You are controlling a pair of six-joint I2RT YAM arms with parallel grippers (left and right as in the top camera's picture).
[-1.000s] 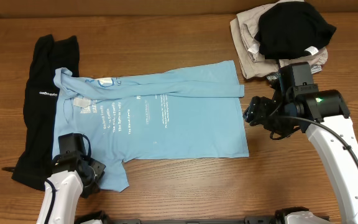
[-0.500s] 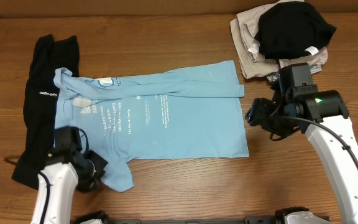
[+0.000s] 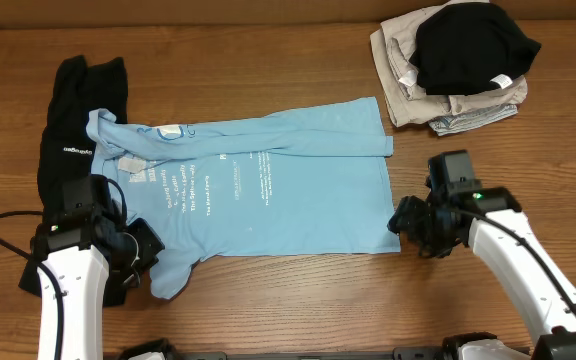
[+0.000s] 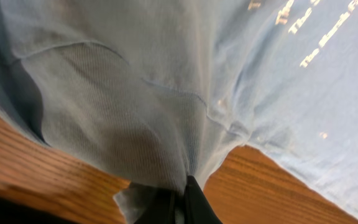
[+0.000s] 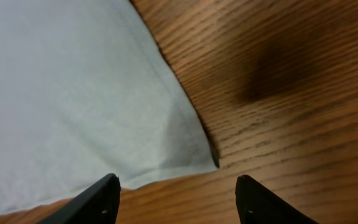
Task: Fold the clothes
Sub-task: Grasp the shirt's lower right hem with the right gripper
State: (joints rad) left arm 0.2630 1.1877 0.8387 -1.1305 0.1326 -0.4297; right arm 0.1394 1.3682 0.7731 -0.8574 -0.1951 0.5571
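Barely visible — left hand [image 4: 180, 191] clamped on T-shirt [image 4: 166, 93]; frame crops it.

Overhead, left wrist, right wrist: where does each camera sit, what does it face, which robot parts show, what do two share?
Overhead: above the table, facing down on light blue T-shirt, left tool, right tool.
Left wrist: on left arm, facing pinched T-shirt fabric; shut tool tips show.
Right wrist: on right arm, facing the T-shirt's corner; open tool tips show.
Shared: that corner also shows overhead.
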